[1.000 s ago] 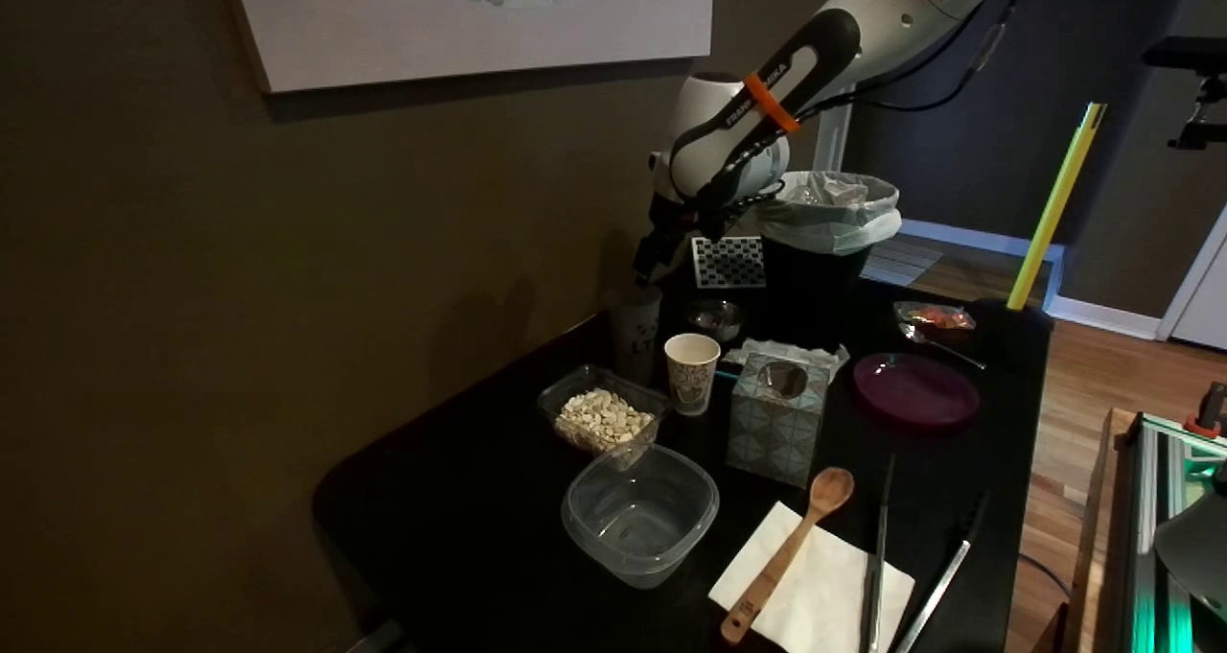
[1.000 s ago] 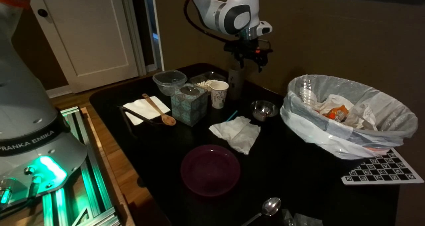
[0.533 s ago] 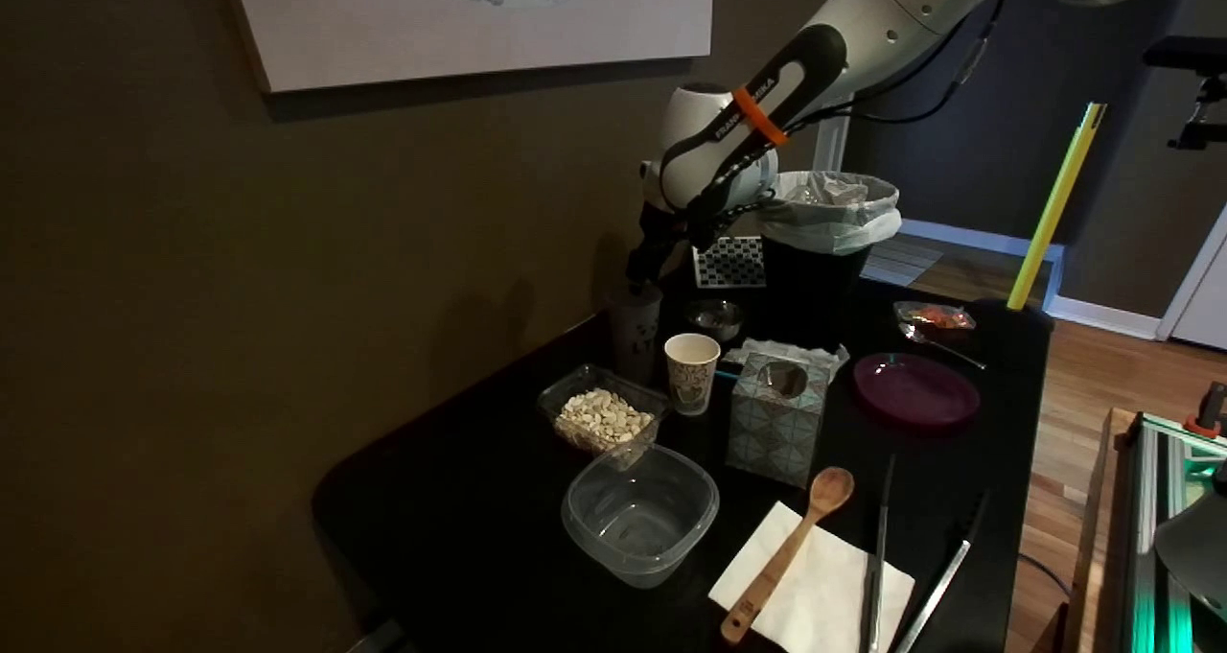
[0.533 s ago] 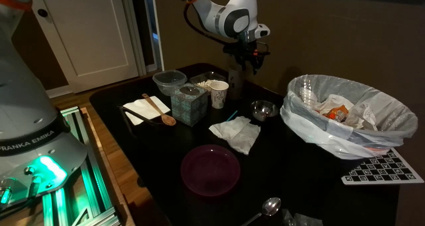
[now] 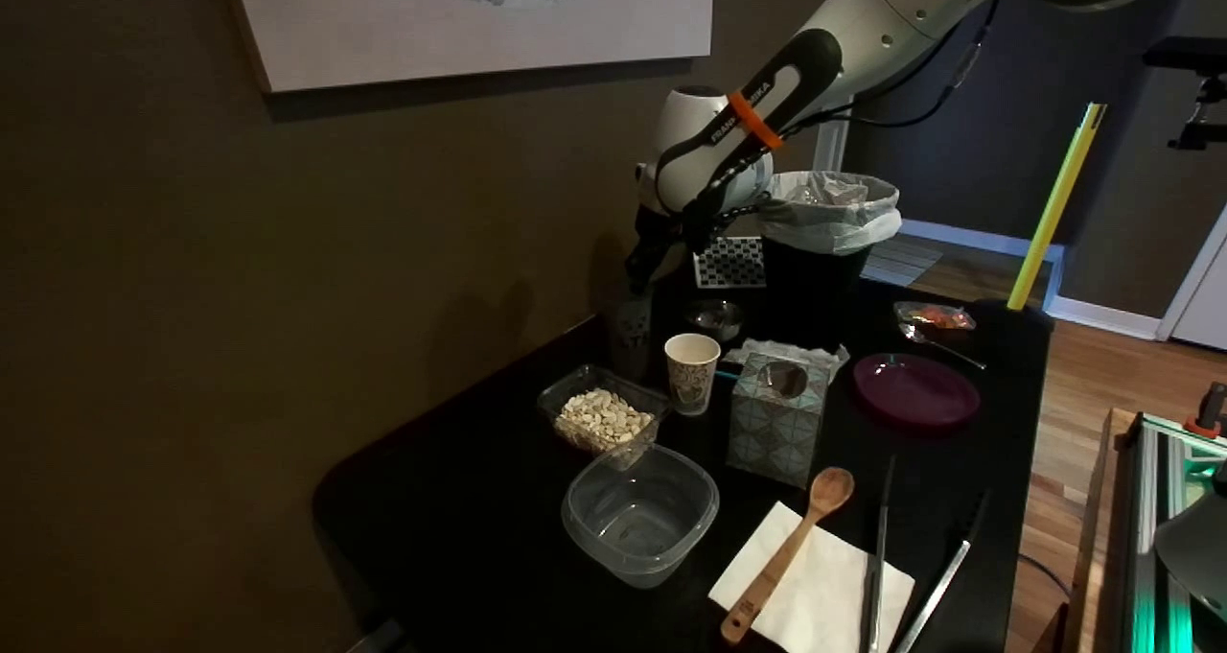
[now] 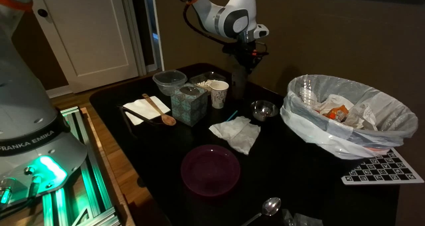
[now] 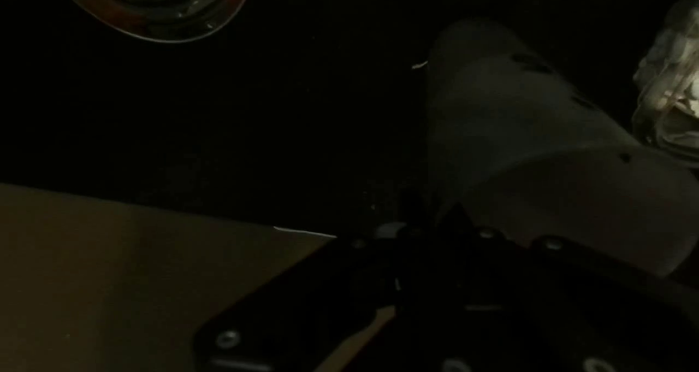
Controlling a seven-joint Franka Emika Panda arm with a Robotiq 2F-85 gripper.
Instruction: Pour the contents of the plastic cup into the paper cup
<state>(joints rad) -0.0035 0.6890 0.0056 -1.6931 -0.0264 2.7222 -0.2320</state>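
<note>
Looks like a home — panelled door (image 6: 89, 37), wooden floor (image 5: 1093, 370), picture (image 5: 470, 34) on the wall (image 5: 431, 212).

Plastic cup (image 7: 508, 104): grey, dim to my eye, with small black marks.
Paper cup (image 5: 690, 380): white, and I make out a dark print round its side.
Gripper (image 7: 431, 219): black.
Tissue box (image 6: 188, 107): teal and grey in a geometric pattern of triangles.
Plate (image 6: 210, 171): I'd call it deep purple-red.
Wooden spoon (image 5: 786, 557): warm brown.
Paper napkin (image 5: 829, 586): plain off-white.
Checkered board (image 6: 382, 172): black and white squares, as I see them.
Table (image 6: 282, 173): I see plain black.
</note>
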